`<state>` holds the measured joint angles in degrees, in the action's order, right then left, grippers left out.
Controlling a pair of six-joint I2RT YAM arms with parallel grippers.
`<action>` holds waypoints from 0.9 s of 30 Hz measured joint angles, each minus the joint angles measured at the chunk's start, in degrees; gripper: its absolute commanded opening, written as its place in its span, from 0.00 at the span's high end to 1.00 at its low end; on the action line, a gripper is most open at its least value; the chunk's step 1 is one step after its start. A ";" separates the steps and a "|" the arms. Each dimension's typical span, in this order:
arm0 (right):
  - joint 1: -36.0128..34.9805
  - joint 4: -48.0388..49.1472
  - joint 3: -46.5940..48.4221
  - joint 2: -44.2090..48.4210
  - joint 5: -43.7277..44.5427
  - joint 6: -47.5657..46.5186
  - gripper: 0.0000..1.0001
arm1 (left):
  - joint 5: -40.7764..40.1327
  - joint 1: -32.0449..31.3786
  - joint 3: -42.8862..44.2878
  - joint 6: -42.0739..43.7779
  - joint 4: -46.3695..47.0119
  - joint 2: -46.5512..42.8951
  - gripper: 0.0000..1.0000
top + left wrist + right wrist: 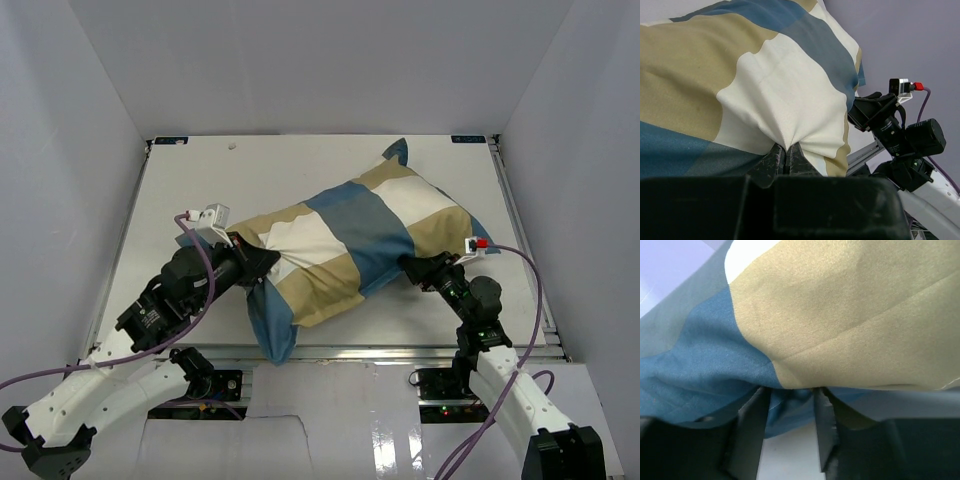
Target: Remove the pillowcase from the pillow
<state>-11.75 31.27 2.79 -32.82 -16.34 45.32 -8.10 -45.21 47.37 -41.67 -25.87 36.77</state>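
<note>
The pillowcase [360,240], in blue, tan and cream blocks, is held slantwise over the table and is stuffed full. The white pillow is hidden inside it. My left gripper [268,262] is at the case's left end. In the left wrist view it [787,157] is shut on a pinch of cream fabric [790,85], which puckers into the fingertips. My right gripper [412,268] is at the case's near right edge. In the right wrist view it [790,400] is open, its fingers [755,410] apart with a fold of blue fabric [705,355] between them, under the case's bulge.
The white table [190,190] is enclosed by grey walls at the left, back and right. A metal rail [400,352] runs along the near edge. The case's blue corner [275,340] hangs near that rail. The right arm [895,130] shows in the left wrist view.
</note>
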 measured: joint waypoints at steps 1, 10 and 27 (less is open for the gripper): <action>-0.07 0.87 0.00 -0.24 0.46 0.33 0.75 | 0.11 0.02 -0.46 -0.26 0.17 -0.48 1.00; -0.66 -1.03 0.07 2.67 3.69 -1.40 0.92 | 2.34 0.02 -2.78 -0.46 0.68 -2.25 1.00; -0.66 -26.88 39.60 5.51 18.93 -16.39 0.92 | 12.31 0.04 10.75 4.11 0.15 10.14 1.00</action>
<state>-12.40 4.38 42.39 -27.31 2.59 28.93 4.21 -45.17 58.13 -37.56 -25.71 46.92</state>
